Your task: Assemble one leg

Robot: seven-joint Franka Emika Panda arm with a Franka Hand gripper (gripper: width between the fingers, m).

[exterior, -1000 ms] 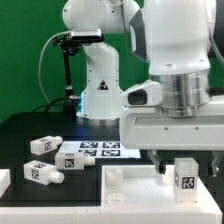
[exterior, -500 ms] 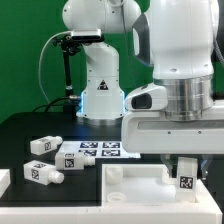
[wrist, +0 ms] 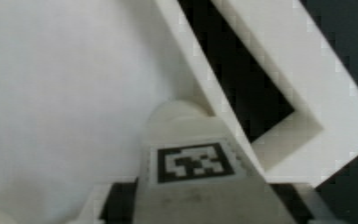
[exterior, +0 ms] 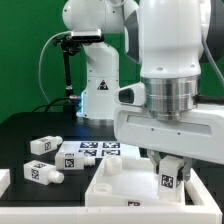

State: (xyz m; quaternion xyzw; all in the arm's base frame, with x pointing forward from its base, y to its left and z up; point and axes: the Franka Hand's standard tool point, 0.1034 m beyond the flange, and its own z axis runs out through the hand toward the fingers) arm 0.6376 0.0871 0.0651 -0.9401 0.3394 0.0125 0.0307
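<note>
My gripper [exterior: 168,172] is shut on a white leg [exterior: 170,172] with a black-and-white tag and holds it upright over the large white rimmed panel [exterior: 118,192] at the exterior view's lower right. In the wrist view the held leg [wrist: 197,160] fills the middle between the dark fingers [wrist: 126,205], pointing down at the panel's flat face [wrist: 60,90] near its raised rim [wrist: 282,90]. Whether the leg's lower end touches the panel is hidden. Three more legs lie on the black table.
The marker board [exterior: 92,152] lies flat behind the panel. The robot's white base [exterior: 98,80] stands at the back with a black cable stand [exterior: 67,70] beside it. A white block edge [exterior: 4,180] shows at the exterior view's far left.
The gripper with the leg has moved toward the exterior view's left and a little down over the panel. The panel has also shifted left and now sits tilted.
</note>
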